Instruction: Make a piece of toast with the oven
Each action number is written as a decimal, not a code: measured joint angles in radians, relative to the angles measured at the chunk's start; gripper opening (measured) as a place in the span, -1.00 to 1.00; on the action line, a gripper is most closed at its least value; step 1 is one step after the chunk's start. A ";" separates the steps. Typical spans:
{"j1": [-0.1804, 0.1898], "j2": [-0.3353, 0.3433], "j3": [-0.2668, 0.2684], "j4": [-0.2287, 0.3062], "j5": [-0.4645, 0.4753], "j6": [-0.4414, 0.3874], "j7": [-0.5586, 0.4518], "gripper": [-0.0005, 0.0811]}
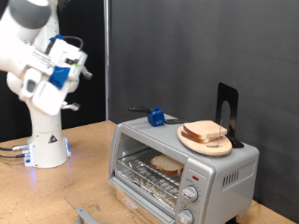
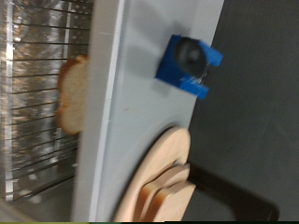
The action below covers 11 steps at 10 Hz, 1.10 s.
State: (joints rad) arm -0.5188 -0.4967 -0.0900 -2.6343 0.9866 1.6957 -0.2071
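Note:
The silver oven (image 1: 215,168) stands on the wooden table at the exterior view's right. One piece of toast (image 1: 166,165) lies on the wire rack inside it, and the wrist view shows this slice (image 2: 70,93) on the rack too. Two stacked slices rest on a round wooden plate (image 1: 192,140) on the oven's top. My gripper (image 1: 82,58) hangs high at the exterior view's upper left, far from the oven, open with nothing between its fingers. The wrist view does not show the fingers.
A small blue object (image 1: 156,117) with a black handle lies on the oven's top (image 2: 131,103), beside the plate (image 2: 163,168). A black bookend (image 1: 227,112) stands behind the plate. The robot's white base (image 1: 47,140) sits at the table's left. A grey item (image 1: 84,216) lies at the front edge.

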 joint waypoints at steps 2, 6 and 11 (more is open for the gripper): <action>-0.044 0.045 -0.044 0.017 -0.042 -0.005 0.012 0.99; -0.076 0.130 -0.107 0.076 -0.103 -0.032 -0.038 0.99; -0.070 0.262 -0.081 0.076 -0.010 0.108 -0.024 0.99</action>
State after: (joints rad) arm -0.5888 -0.2346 -0.1705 -2.5582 0.9762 1.8035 -0.2313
